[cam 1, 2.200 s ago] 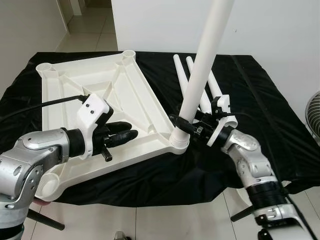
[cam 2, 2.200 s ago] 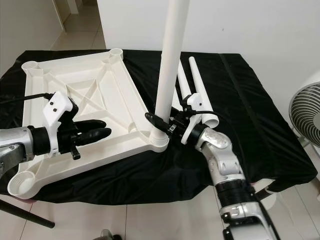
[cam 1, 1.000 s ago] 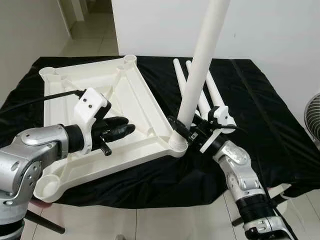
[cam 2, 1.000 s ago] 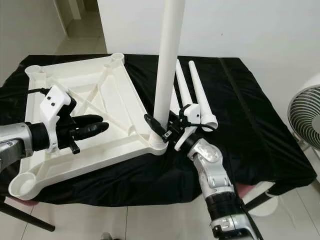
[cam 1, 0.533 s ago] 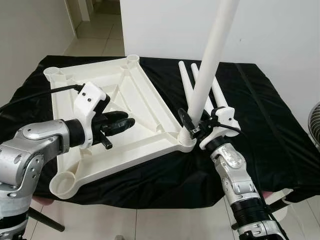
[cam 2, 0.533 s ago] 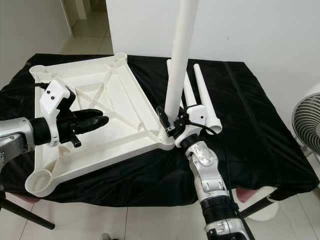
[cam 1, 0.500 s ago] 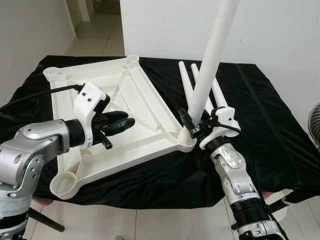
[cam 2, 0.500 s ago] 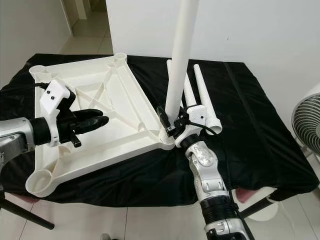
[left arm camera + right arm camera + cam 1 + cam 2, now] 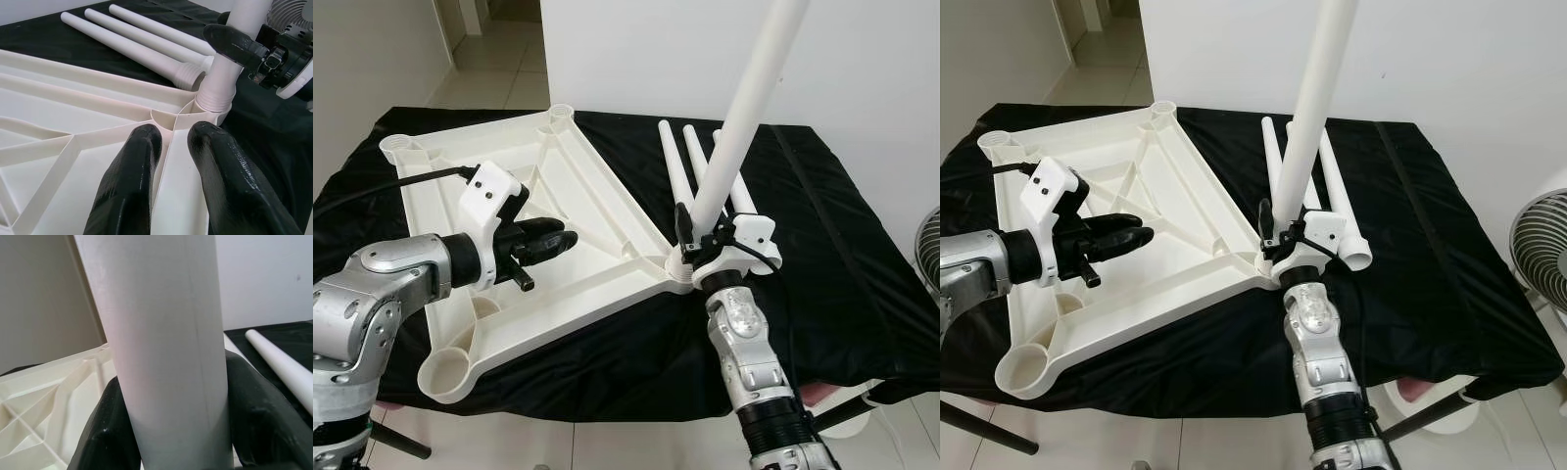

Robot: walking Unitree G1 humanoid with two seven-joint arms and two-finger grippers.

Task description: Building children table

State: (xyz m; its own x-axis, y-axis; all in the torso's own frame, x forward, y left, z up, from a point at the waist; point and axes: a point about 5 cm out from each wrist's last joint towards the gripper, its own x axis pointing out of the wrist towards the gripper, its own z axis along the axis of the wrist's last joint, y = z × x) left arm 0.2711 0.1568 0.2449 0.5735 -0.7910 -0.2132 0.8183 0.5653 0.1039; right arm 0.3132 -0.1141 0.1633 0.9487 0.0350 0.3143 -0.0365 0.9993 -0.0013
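- Changed since 2.2 s ago: right forearm now rises nearly straight up toward the camera instead of slanting in from the right; standing leg and tabletop keep their places relative to each other.
- Right gripper: jaws clenched on the upright table leg, low on the shaft, just above the threaded end.
- Upright table leg: white tube, seated in the near right corner socket of the tabletop, tilted slightly right.
- Tabletop: white plastic, upside down on the black-draped surface, ribs showing.
- Left gripper: jaws slightly parted, holding nothing, over the ribbed underside.
- Spare legs: three, lying side by side beyond the socket.
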